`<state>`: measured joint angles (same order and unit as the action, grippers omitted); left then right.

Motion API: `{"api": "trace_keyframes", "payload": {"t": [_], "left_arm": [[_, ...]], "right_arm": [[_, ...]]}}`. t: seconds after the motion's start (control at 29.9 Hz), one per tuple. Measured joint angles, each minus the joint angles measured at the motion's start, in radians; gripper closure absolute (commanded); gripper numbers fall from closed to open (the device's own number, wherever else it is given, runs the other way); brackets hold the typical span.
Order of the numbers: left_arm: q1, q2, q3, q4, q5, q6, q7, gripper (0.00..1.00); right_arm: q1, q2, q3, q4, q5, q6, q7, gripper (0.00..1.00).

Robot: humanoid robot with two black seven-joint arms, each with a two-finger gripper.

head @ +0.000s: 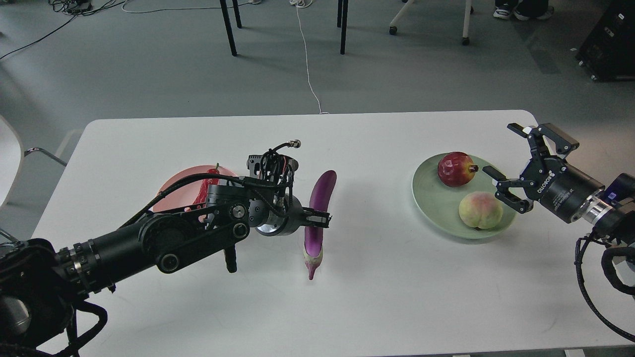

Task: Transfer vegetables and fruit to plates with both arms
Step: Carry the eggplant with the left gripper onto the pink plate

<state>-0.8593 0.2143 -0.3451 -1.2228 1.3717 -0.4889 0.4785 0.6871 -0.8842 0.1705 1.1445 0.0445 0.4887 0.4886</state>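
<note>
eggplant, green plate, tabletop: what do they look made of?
Eggplant, pinched in the left claw: glossy purple skin with sharp highlights; real or plastic replica, cannot tell.
Green plate: matte pale mint, no glare; probably melamine or matte-glazed ceramic.
Tabletop: smooth white with soft sheen, rounded corners; likely laminate.

White table [377, 297] fills the lower frame. Beyond it, grey floor [149, 69] with a white cable [307, 59] trailing toward the table edge, black chair legs [228, 27] top centre, a black case [607, 42] upper right, shoes [506, 11] at top right.
</note>
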Motion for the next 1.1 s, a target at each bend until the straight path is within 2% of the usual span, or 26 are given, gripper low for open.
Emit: {"api": "trace_keyframes", "payload": {"t": [0.23, 0.43, 0.6, 0.74, 1.1], "left_arm": [[-0.058, 0.188, 0.0, -0.112, -0.004, 0.0, -0.027, 0.83], [-0.059, 0.339, 0.014, -0.145, 0.008, 0.0, -0.046, 0.83], [-0.051, 0.416, 0.067, -0.144, 0.05, 0.0, -0.095, 0.82], [-0.051, 0.446, 0.095, -0.142, 0.079, 0.0, -0.129, 0.82], [-0.044, 0.452, 0.105, -0.144, 0.082, 0.0, -0.137, 0.78]], "right_arm": [[0.0, 0.004, 0.001, 0.0, -0.001, 0.0, 0.0, 0.04], [0.0, 0.005, 0.001, 0.0, -0.002, 0.0, 0.0, 0.04], [0.0, 0.005, 0.001, 0.001, -0.002, 0.0, 0.0, 0.04], [0.0, 0.005, 0.0, 0.0, -0.002, 0.0, 0.0, 0.04], [0.0, 0.005, 0.0, 0.0, -0.003, 0.0, 0.0, 0.04]]}}
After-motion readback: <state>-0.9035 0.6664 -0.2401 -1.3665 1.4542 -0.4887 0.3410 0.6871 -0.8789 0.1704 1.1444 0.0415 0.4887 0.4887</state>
